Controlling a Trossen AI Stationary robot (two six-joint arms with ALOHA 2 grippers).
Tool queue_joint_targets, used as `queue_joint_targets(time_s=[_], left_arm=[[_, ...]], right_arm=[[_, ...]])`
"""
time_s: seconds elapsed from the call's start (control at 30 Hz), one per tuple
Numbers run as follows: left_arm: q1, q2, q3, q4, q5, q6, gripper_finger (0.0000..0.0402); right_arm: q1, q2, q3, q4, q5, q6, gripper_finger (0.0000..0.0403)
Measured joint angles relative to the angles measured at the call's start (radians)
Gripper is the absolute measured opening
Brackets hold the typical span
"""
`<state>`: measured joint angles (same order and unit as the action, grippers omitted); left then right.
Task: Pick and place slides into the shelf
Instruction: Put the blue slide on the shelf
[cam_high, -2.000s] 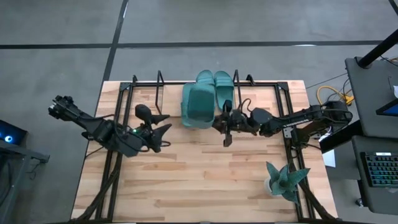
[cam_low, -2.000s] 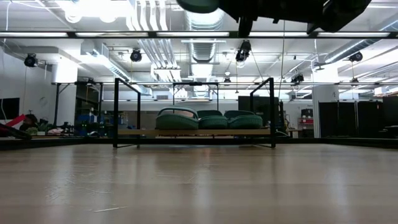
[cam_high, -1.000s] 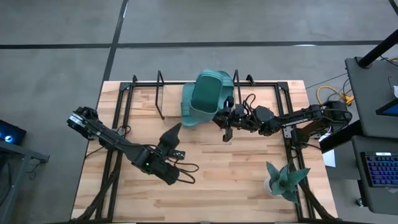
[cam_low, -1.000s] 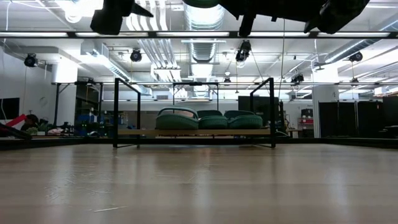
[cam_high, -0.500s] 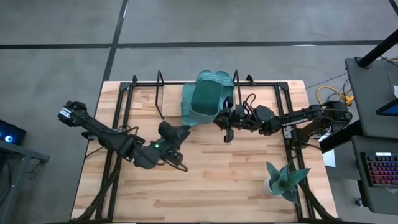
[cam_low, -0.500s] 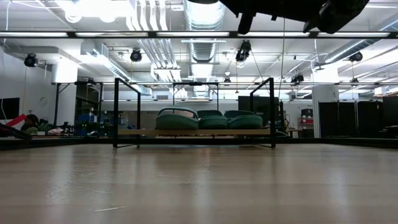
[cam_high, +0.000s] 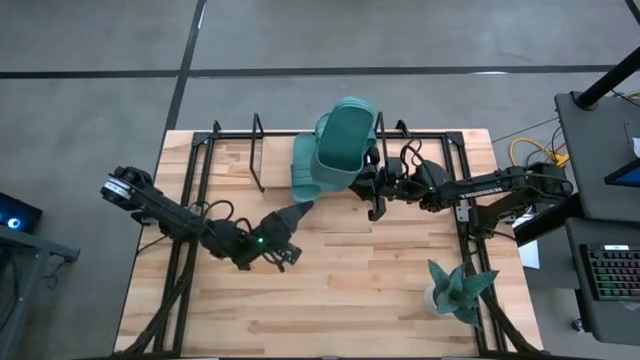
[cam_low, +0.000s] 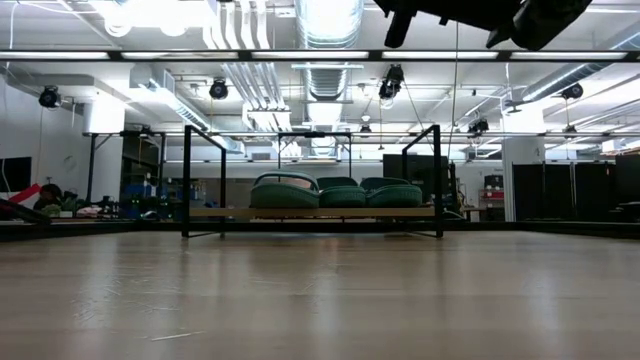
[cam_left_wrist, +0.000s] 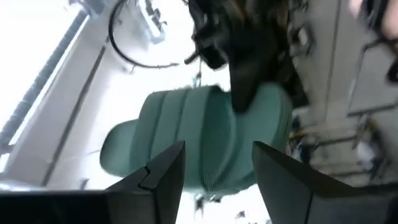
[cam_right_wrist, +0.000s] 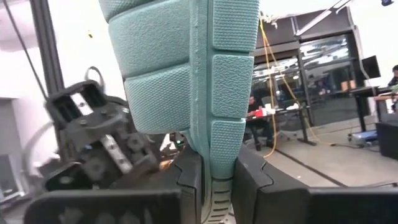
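Grey concrete floor (cam_high: 90, 60), exposed ceiling ducts (cam_low: 325, 75) and strip lights (cam_low: 150, 12), dark cabinets (cam_low: 575, 195) behind.

We see a wooden tabletop (cam_high: 330, 290) carrying the shelf (cam_low: 312, 212) at its far edge. Three teal slides (cam_low: 343, 193) rest side by side on the shelf's light board, between the upright black rod ends. A teal spiky ornament (cam_high: 458, 290) stands near the table's right front corner.

The slides (cam_high: 343, 150) were teal-green, one sole (cam_right_wrist: 186, 74) showing textured blocks; the shelf (cam_high: 255, 150) rods black; the surface (cam_high: 340, 290) pale wood.
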<state>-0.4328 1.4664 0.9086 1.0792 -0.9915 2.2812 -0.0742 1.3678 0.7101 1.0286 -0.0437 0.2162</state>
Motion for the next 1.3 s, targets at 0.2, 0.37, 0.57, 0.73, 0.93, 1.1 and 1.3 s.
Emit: queue_joint_targets(time_s=[0.2, 0.37, 0.57, 0.73, 0.93, 1.1, 1.3], left_arm=[[0.062, 0.006, -0.033, 0.077, 0.001, 0.118, 0.0171], [0.077, 0.006, -0.033, 0.082, 0.006, 0.115, 0.0171], [0.106, 0.011, -0.032, 0.080, 0.054, 0.110, 0.0171], [0.151, 0.043, -0.033, 0.083, 0.070, 0.115, 0.0171], [0.184, 0.102, -0.028, 0.149, 0.165, 0.118, 0.0171], [0.192, 0.137, -0.015, 0.242, 0.176, 0.160, 0.0171], [0.204, 0.149, -0.014, 0.255, 0.194, 0.162, 0.0171]], right_arm=[[0.000, 0.000, 0.000, 0.004, -0.019, 0.013, 0.0039], [0.000, 0.000, 0.000, 0.007, -0.019, 0.013, 0.0039], [0.000, 0.000, 0.000, 0.017, -0.019, 0.013, 0.0039], [0.000, 0.000, 0.000, 0.027, -0.019, 0.016, 0.0039], [-0.001, 0.000, 0.000, 0.023, -0.028, 0.017, 0.0039], [0.000, 0.000, 0.000, 0.021, -0.035, 0.017, 0.0039], [-0.001, 0.000, 0.000, 0.020, -0.035, 0.017, 0.0039]])
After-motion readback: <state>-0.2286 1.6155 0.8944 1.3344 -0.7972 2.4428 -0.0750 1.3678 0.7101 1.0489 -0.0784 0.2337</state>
